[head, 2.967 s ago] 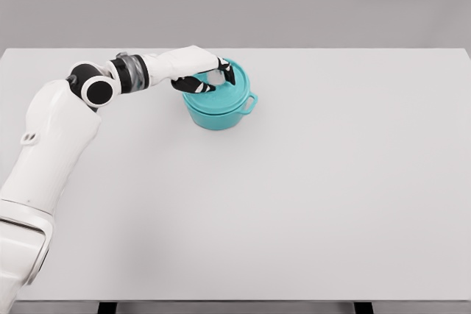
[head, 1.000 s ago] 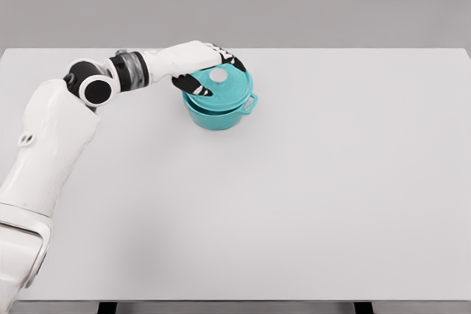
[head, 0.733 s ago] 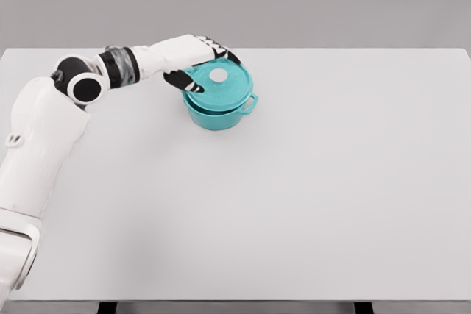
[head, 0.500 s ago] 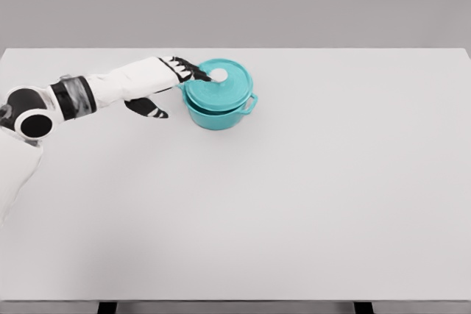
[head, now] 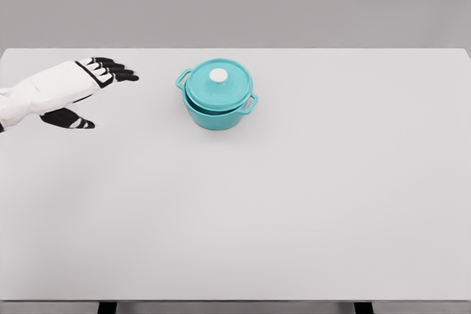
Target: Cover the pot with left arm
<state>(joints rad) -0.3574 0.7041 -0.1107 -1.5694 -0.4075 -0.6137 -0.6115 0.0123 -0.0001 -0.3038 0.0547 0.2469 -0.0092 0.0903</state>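
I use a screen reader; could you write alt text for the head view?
A round teal pot sits on a white table, covered by its teal lid with a white knob. The robot's white left hand, fingers open and empty, is at the left edge, apart from the pot.

Lid (head: 218, 84) apparently askew on pot (head: 215, 114), near the table's back edge.

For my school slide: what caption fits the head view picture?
Teal pot wearing its lid, left hand open beside it.
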